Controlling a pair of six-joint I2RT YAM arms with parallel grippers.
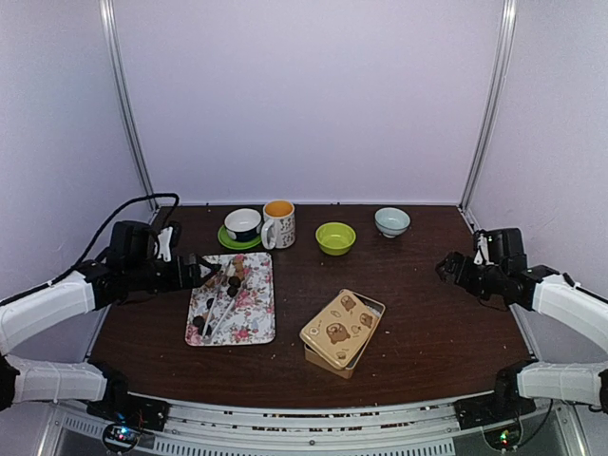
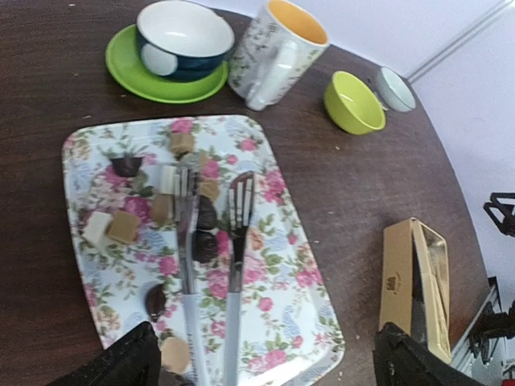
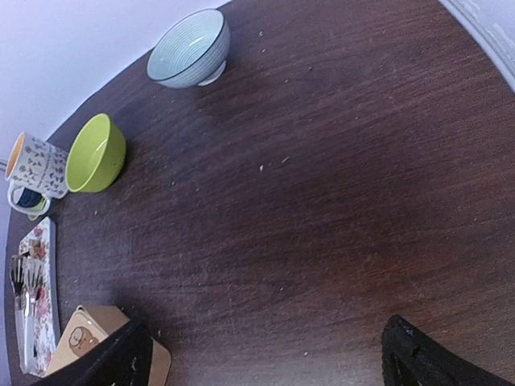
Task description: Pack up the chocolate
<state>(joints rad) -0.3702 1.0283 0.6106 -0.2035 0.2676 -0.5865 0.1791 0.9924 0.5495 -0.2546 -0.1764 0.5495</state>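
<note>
A dark wooden table (image 1: 427,323) inside a pale booth, with two white robot arms reaching in from the near edge. On the left half lies a rectangular tray (image 2: 310,265) with a pink floral pattern. The chocolate (image 2: 203,245) is scattered over it as small loose lumps, some dark brown, some light brown, with one or two whitish pieces among them, mostly in the far half and a couple near the closer end. A pair of slim silver tongs (image 2: 239,211) lies lengthwise on the tray, its slotted tips among the lumps and its handles pointing back toward the arm. The left gripper (image 2: 263,327) hovers over the near end of the tray with its fingers spread wide apart, holding nothing. Right of the tray, near the table's middle, sits a tan tin (image 1: 325,361), its lid (image 1: 342,328) printed with brown bears and lying askew across the top. Along the far edge, from left to right, stand a dark cup (image 1: 243,223) on a green saucer (image 1: 228,241), a speckled mug (image 1: 278,226) with an orange inside, a lime green bowl (image 1: 335,237) and a pale blue bowl (image 1: 391,221). The right gripper (image 3: 265,323) is well apart from all of this, over bare table on the right side, its fingers also spread wide and empty.
</note>
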